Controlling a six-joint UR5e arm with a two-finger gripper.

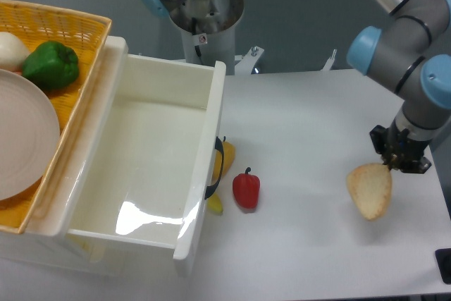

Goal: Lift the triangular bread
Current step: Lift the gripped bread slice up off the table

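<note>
The triangular bread point(370, 190) is a tan wedge with a pale face and a browner edge, at the right side of the white table point(310, 118). My gripper point(389, 166) comes down from the upper right and is shut on the bread's upper right corner. The bread hangs tilted from the fingers, its rounded end pointing down and to the left, well above the table top. The fingertips are mostly hidden by the black gripper body.
A small red pepper point(246, 189) lies mid-table. A yellow banana-like item point(223, 174) lies against the open white drawer point(151, 174). A yellow basket point(53, 26) at the left holds a green pepper point(49, 65), a white onion point(10, 50) and a plate point(21, 139). The table's right edge is close to the gripper.
</note>
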